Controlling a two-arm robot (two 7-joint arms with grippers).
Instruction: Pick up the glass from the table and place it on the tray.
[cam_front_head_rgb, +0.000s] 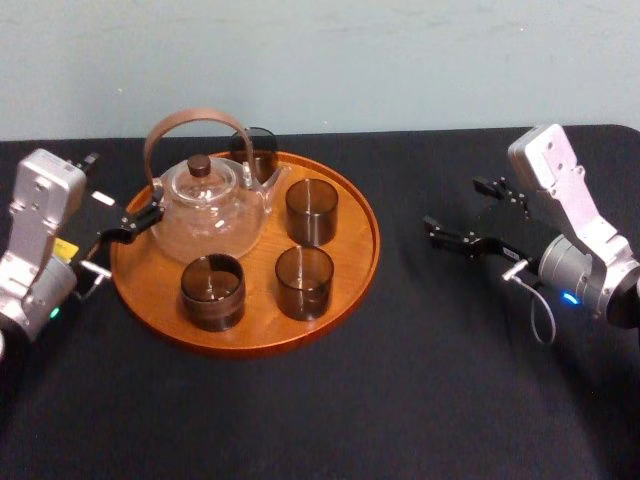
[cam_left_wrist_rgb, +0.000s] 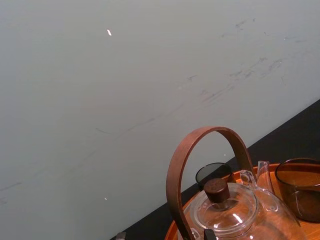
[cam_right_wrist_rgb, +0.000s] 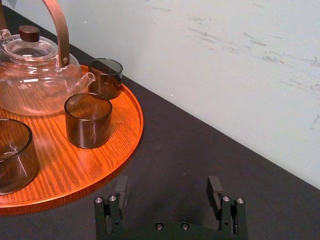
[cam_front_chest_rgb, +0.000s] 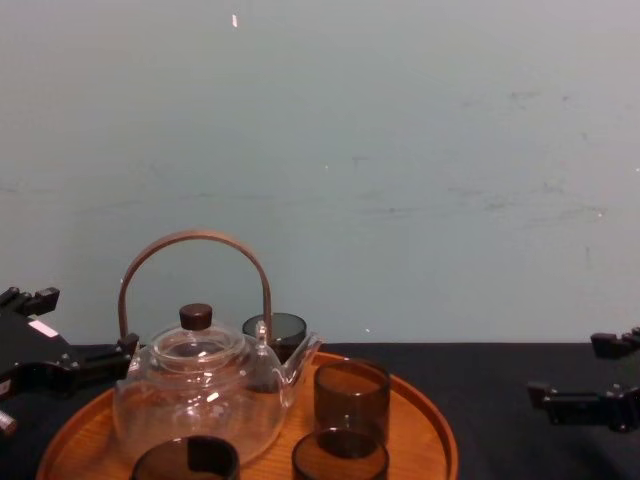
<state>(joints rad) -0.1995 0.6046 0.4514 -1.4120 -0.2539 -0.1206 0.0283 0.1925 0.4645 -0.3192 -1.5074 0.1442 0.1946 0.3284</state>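
Smoky brown glasses (cam_front_head_rgb: 312, 212), four in all, stand upright on the tray (cam_front_head_rgb: 340, 322), mouths up and long axes vertical, so the placing looks done. The right pincer (cam_front_head_rgb: 456, 206) hovers spread and empty over the table (cam_front_head_rgb: 450, 380), apart from the tray. The left pincer (cam_front_head_rgb: 122, 195), also spread, sits just beside the teapot (cam_front_head_rgb: 210, 205) handle. A careless swing there could shove the teapot into the nearest glasses and tip one.
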